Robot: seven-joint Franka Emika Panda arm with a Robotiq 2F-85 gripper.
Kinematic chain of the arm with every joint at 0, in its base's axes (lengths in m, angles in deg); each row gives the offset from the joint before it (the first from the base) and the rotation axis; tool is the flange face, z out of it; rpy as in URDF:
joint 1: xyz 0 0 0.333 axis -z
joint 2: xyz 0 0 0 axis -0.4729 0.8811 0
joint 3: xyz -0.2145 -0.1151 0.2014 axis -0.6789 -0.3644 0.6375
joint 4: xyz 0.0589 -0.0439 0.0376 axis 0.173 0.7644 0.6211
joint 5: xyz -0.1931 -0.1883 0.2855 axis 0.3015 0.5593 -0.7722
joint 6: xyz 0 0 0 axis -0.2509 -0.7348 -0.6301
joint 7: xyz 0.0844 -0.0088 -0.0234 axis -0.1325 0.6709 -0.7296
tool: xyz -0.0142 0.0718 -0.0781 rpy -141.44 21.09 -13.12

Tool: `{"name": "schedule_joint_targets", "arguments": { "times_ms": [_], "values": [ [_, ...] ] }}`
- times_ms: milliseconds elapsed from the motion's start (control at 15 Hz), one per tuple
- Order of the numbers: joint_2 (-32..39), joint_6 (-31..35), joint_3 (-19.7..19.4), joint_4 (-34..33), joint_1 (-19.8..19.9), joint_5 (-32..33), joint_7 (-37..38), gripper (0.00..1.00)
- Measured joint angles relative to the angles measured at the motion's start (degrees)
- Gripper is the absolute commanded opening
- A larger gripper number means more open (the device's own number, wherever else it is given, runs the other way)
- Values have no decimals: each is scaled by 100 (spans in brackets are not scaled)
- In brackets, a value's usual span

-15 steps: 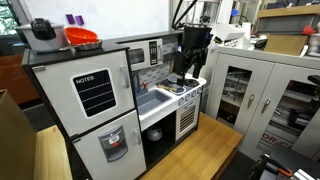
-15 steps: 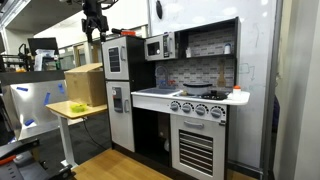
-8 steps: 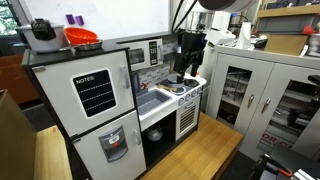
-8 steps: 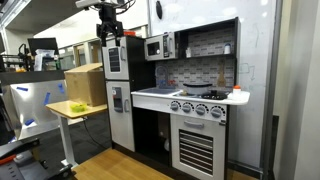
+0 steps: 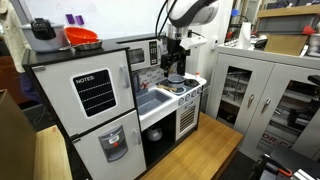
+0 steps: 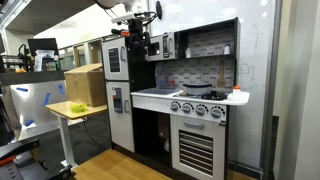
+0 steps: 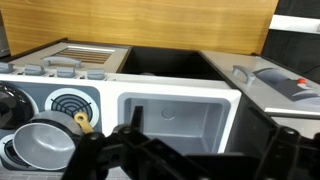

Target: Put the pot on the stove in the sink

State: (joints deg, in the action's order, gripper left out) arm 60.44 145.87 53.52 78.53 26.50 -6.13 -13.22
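A small silver pot (image 7: 40,146) sits on a stove burner of the toy kitchen, at the lower left of the wrist view. It also shows in an exterior view (image 5: 177,81). The empty grey sink (image 7: 170,116) lies right beside the stove, and it shows in an exterior view too (image 5: 152,101). My gripper (image 7: 200,150) hangs open above the sink and stove with nothing between its fingers. It is seen in both exterior views (image 5: 176,62) (image 6: 136,45).
The toy kitchen has a fridge (image 5: 95,95) and a microwave (image 5: 140,55). An orange bowl (image 5: 83,37) and a grey pot (image 5: 42,33) stand on top. Metal cabinets (image 5: 250,90) are beside it. A cardboard box (image 6: 85,85) rests on a yellow table.
The arm has swung across toward the toy kitchen, and the gripper now hangs over the sink and stove area.
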Motion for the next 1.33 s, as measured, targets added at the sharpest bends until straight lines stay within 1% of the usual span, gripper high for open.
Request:
{"name": "schedule_joint_targets", "arguments": {
  "times_ms": [267, 533, 667, 800, 1200, 1333],
  "values": [
    [796, -354, -103, -1023, 238, -11, 2, 100],
    [1189, -889, -124, -1676, 432, -73, -12, 100],
    [1221, -1115, -123, -1807, 456, -120, -20, 100],
    [1227, -1175, -114, -1834, 455, -124, -20, 100],
    [1261, -1163, -113, -1846, 460, -129, -8, 100],
    [1268, -955, -125, -1845, 536, -405, 8, 100]
  ]
}}
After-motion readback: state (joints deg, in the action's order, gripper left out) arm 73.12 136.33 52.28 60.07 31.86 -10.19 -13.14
